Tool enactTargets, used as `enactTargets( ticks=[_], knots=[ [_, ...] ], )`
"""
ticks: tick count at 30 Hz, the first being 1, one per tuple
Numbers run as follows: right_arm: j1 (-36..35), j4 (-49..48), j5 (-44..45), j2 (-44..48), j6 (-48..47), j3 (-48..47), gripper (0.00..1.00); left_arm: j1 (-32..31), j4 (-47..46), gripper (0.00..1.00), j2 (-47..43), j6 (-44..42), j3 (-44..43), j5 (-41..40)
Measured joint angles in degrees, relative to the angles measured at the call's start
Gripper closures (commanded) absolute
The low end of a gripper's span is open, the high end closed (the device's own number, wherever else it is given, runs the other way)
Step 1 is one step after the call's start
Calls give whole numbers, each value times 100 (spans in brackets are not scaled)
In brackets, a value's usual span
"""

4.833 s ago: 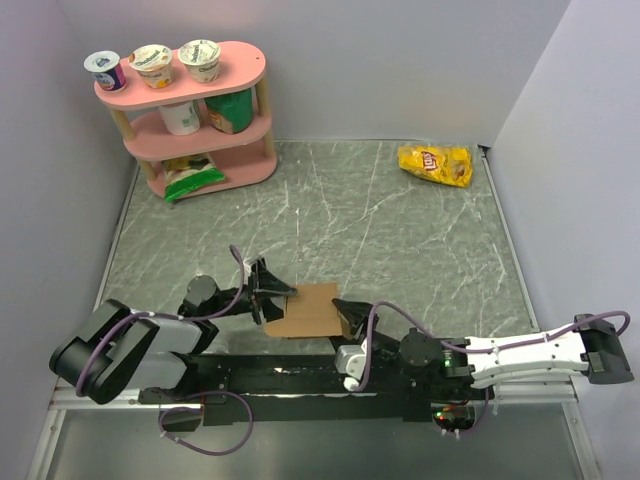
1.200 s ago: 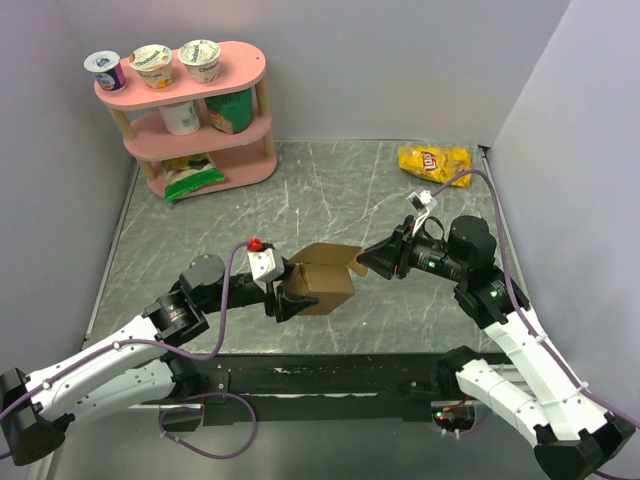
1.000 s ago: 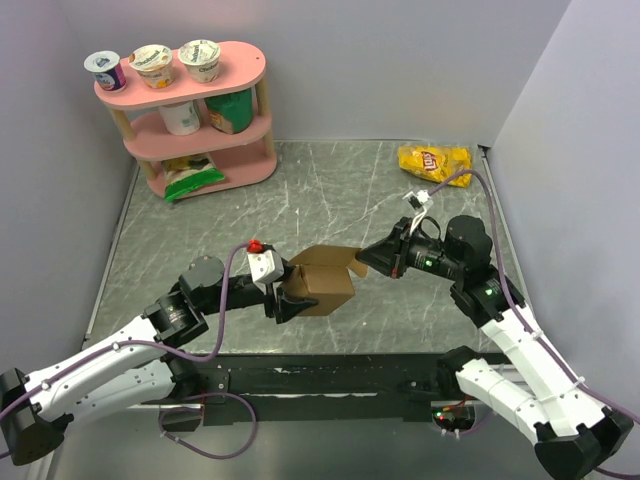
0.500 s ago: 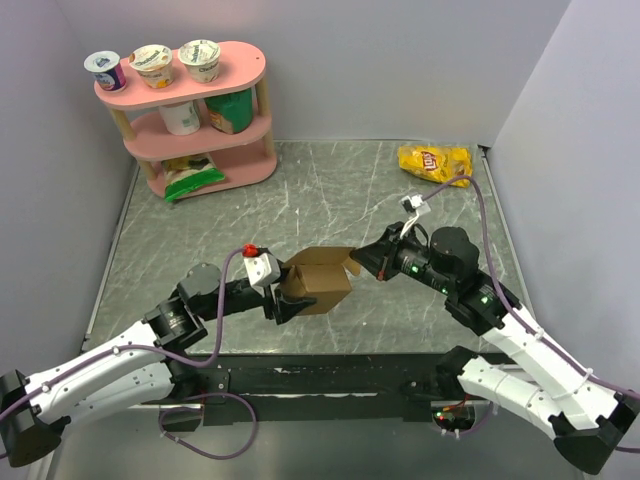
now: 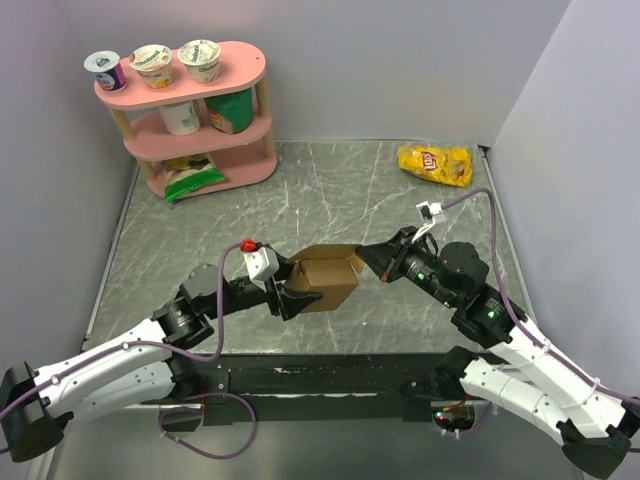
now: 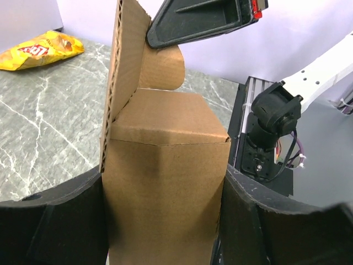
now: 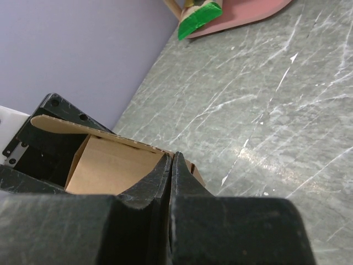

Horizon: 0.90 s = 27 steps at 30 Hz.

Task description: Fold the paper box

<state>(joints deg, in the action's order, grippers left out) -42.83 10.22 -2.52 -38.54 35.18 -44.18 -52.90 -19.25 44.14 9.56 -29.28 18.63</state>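
Observation:
The paper box (image 5: 325, 280) is a small brown cardboard box held off the table, near the middle. My left gripper (image 5: 292, 297) is shut on it, with one finger (image 6: 55, 221) on each side wall (image 6: 165, 182). In the left wrist view one lid flap (image 6: 129, 66) stands upright and a rounded flap (image 6: 166, 69) shows behind it. My right gripper (image 5: 366, 256) is shut with nothing between its fingers. Its tips (image 7: 172, 158) rest against the box's upper right edge.
A pink shelf (image 5: 185, 110) with yogurt cups and packets stands at the back left. A yellow chip bag (image 5: 435, 163) lies at the back right. Walls close in the left, back and right sides.
My right gripper has shut fully, and its arm has risen and swung its tips onto the box's top right edge. The left gripper holds the box almost where it was.

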Motion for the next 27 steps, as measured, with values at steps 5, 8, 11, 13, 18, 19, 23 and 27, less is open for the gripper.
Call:
enactTargets(
  ticks=[5,8,11,13,18,19,23,27],
  knots=[
    [-17,11,131,-101,-7,0,100,-4,28,45,179,-50,-33,-68],
    [-15,9,247,-188,-7,-2,100,-46,199,46,319,-203,-149,-181],
    [-17,-7,308,-236,37,-2,86,-151,310,47,348,-348,-188,-367],
    [-17,-85,328,-262,136,2,79,-229,328,47,337,-413,-188,-505],
    [-48,-699,409,-299,503,146,59,-398,328,47,332,-457,-195,-726],
    [-55,-774,407,-319,570,160,58,-417,343,47,332,-463,-195,-769],
    [-70,-1025,420,-380,730,184,55,-450,376,50,319,-505,-199,-944],
    [-107,-1276,494,-376,894,321,52,-468,509,50,323,-507,-278,-1126]
  ],
)
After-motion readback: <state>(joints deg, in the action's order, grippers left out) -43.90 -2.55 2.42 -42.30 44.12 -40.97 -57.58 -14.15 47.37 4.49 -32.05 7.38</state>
